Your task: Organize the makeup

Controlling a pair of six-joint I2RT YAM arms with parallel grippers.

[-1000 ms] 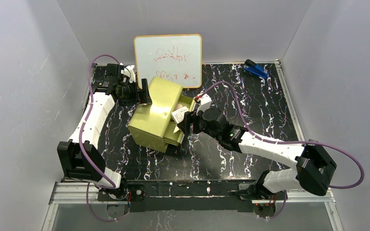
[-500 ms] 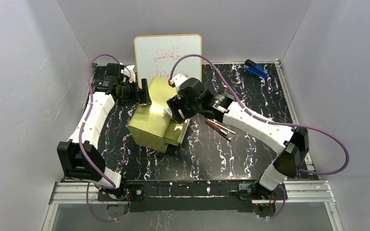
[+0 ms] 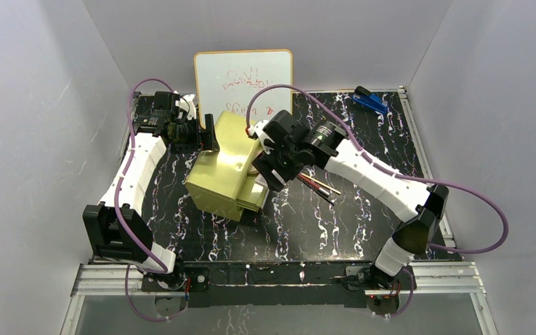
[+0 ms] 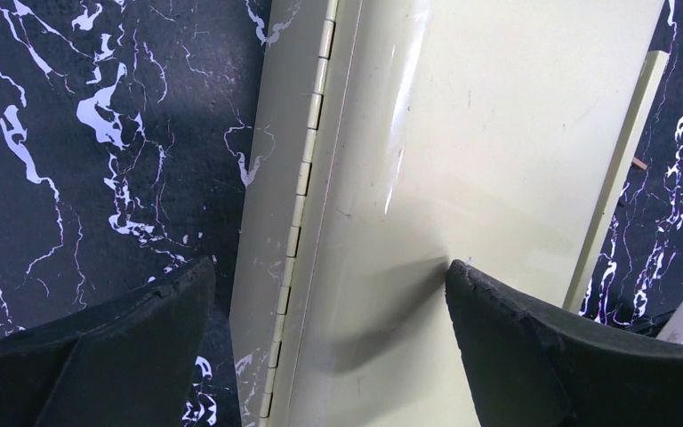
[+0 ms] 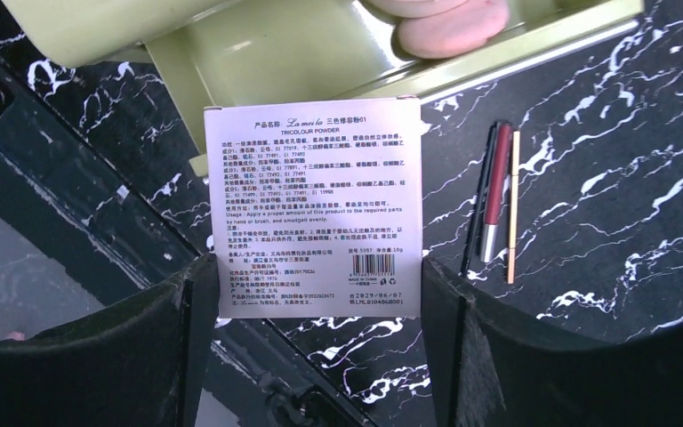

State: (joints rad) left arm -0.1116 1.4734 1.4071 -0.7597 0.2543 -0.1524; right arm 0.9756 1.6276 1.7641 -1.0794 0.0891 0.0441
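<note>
- The packet [image 5: 313, 209] is a flat square of whitish card. Its printed face is toward the right wrist camera, with the text lines level, the barcode at lower right and the top edge toward the box.
- The right tool [image 5: 316, 285] pinches the packet by its 2 side edges, 1 black pad on each.
- The dark-red stick [image 5: 495, 191] lies on the table [image 3: 335, 230] right of the packet. Its long axis runs almost up-down in that view, with the silvery end lowest.
- A thin tan stick [image 5: 512, 205] lies parallel, just beside it.
- The box [image 3: 223, 178] is glossy olive-gold metal, mid-frame from above. A soft pinkish pad [image 5: 449, 27] sits in its open tray.
- The left tool [image 4: 329, 356] is spread wide over the smooth lid [image 4: 462, 133] and its hinge [image 4: 307, 169].
- A whiteboard [image 3: 244, 84] stands behind the box, and a blue stapler [image 3: 371, 101] lies at upper right, well apart.
</note>
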